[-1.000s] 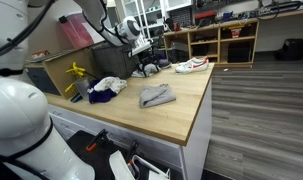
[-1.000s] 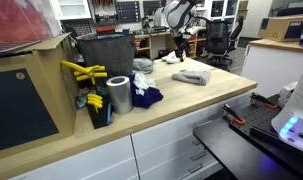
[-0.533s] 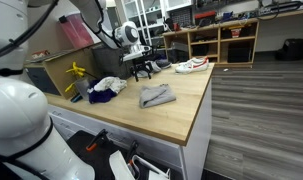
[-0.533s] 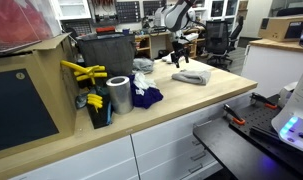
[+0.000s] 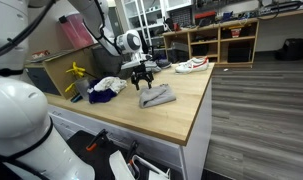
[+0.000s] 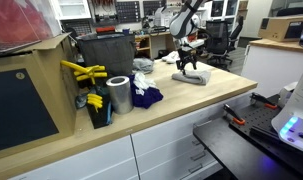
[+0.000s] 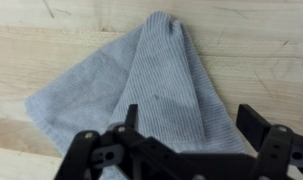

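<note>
A grey knitted cloth lies folded on the wooden table top; it also shows in both exterior views. My gripper hangs just above it with its jaws spread apart and nothing between them. In both exterior views the gripper hovers over the cloth's far end, fingers pointing down.
A white cloth and a dark blue cloth lie beside the grey one. A metal can, yellow tools and a dark bin stand at the table's end. A shoe lies on the far edge.
The gripper has come down and toward the grey cloth, from above the table's far side to just over the cloth. The cloth has not moved.
</note>
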{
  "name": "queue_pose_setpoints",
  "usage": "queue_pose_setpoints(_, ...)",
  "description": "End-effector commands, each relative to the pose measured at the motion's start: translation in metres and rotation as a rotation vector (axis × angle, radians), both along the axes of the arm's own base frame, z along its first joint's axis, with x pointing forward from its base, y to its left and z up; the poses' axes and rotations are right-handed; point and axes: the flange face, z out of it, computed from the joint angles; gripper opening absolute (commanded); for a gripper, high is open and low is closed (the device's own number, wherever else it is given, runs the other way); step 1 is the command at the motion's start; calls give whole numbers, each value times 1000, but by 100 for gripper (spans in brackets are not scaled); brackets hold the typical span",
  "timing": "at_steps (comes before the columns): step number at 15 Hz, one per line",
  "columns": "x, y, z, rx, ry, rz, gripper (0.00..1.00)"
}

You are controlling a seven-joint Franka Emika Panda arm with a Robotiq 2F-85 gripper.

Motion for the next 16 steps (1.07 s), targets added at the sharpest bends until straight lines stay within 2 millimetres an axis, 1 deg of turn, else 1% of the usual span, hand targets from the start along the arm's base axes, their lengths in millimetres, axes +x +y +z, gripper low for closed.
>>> queue_pose_setpoints(1, -3, -8, -3, -21, -27, -37, 100)
queue_pose_setpoints(2, -3, -10, -5, -23, -32, -41, 100)
queue_pose_setpoints(3, -3, -12, -7, -26, -35, -46, 77)
queue_pose_setpoints(5, -2, -15, -10, -30, -39, -52, 66)
queue_pose_setpoints(6, -3, -17, -11, -31, -39, -53, 56)
queue_pose_setpoints(8, -2, -18, -11, -33, -43, -53, 42)
queue_pose_setpoints(9, -2, -19, -10, -33, -45, -53, 34)
queue_pose_setpoints(12, -1, -18, -4, -30, -63, -48, 12)
queue_pose_setpoints(13, 0, -17, -1, -28, -72, -45, 5)
queue_pose_setpoints(14, 0, -16, 2, -27, -82, -42, 0)
queue_pose_setpoints(16, 0, -15, 11, -26, -109, -42, 0)
